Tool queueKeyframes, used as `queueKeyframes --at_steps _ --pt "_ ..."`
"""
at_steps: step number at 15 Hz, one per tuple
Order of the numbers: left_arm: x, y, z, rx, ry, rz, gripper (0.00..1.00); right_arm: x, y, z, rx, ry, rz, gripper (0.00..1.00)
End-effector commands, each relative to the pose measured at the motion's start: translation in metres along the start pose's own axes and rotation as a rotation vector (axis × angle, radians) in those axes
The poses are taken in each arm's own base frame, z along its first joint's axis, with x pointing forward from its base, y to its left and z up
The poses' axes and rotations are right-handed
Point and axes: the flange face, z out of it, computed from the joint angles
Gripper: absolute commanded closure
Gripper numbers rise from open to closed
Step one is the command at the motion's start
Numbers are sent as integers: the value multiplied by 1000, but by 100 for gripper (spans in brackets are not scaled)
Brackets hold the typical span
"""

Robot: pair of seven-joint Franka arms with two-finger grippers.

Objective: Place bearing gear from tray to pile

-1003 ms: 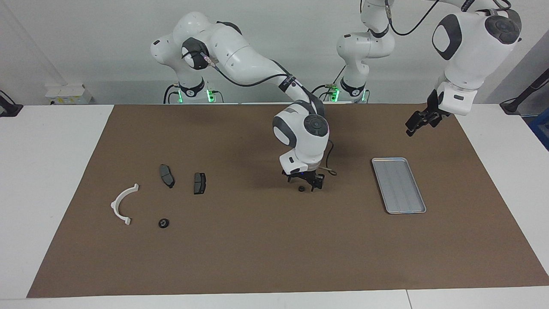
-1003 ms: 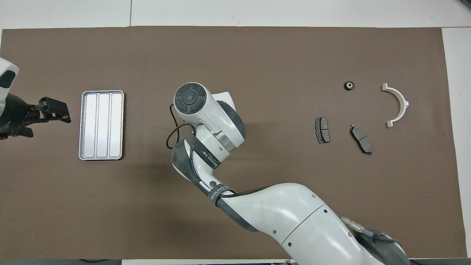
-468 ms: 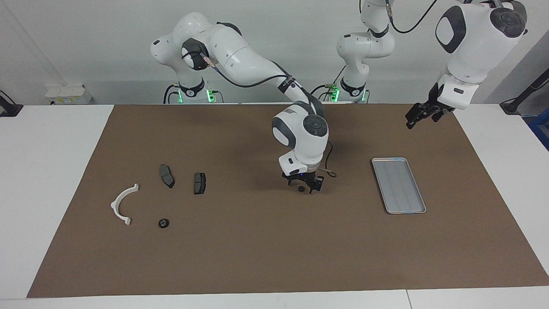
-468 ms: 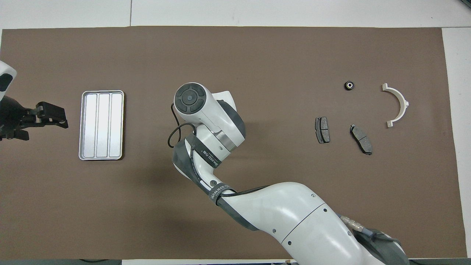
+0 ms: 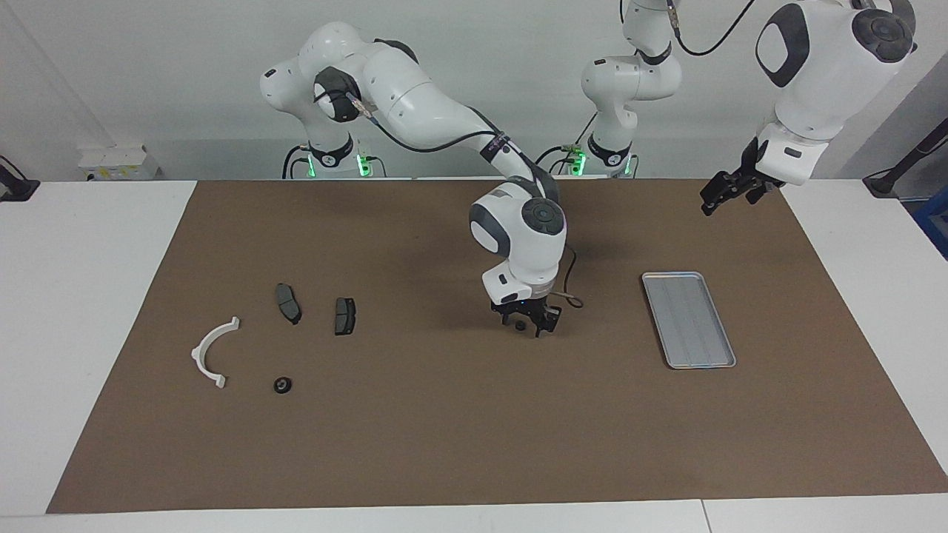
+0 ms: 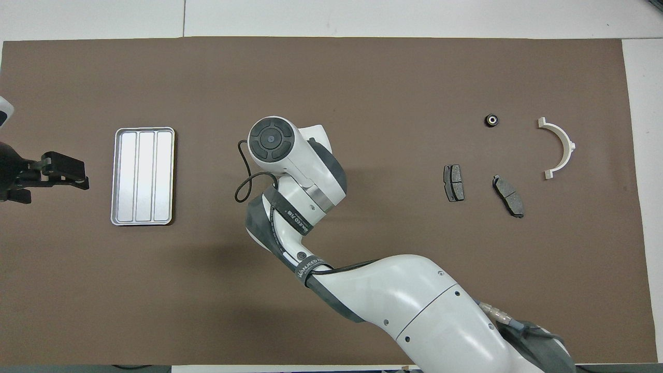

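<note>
A small black bearing gear [image 5: 521,324] lies on the brown mat mid-table, between the tray and the pile. My right gripper [image 5: 526,327] is down on it, its fingers still closing in on its sides. In the overhead view the right arm's wrist covers both. The silver ribbed tray [image 5: 689,320] [image 6: 143,176] lies toward the left arm's end with nothing on it. The pile is a white half-ring bracket [image 5: 211,354] [image 6: 560,147] and two dark brake pads [image 5: 288,303] [image 5: 344,316]. My left gripper [image 5: 722,200] [image 6: 77,176] hangs open in the air beside the tray.
Another small black gear [image 5: 282,385] [image 6: 491,120] lies by the bracket, farther from the robots than the pads. A black cable loop [image 6: 248,186] hangs off the right wrist. The brown mat [image 5: 444,444] covers most of the white table.
The right gripper's fingers have begun to close in on the gear mid-table. The left arm has lifted and drawn back from the tray toward its end of the table.
</note>
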Motion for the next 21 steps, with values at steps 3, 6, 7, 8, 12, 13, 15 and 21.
queueKeyframes --at_steps 3,6,7,8,12,13,15,21 --pt "-7 -6 -6 -11 -5 1 0 2 4 12 14 4 14 72" --pt "-9 3 -6 -9 -6 18 0 2 4 12 17 1 15 100" --pt "-9 2 -6 -9 -6 16 0 3 5 12 17 1 17 100" --pt "-9 1 -5 -9 -9 15 0 3 5 11 15 1 17 100" --pt "-9 0 -5 -9 -9 13 0 25 20 8 -42 -17 -22 100" --pt "-9 1 -5 -9 -8 15 0 45 30 -4 -52 -34 -55 100" --pt "-9 1 -6 -9 -8 15 0 90 59 -36 -64 -71 -131 100" --pt "-9 1 -5 -9 -9 15 0 217 162 -71 -14 -56 -450 100"
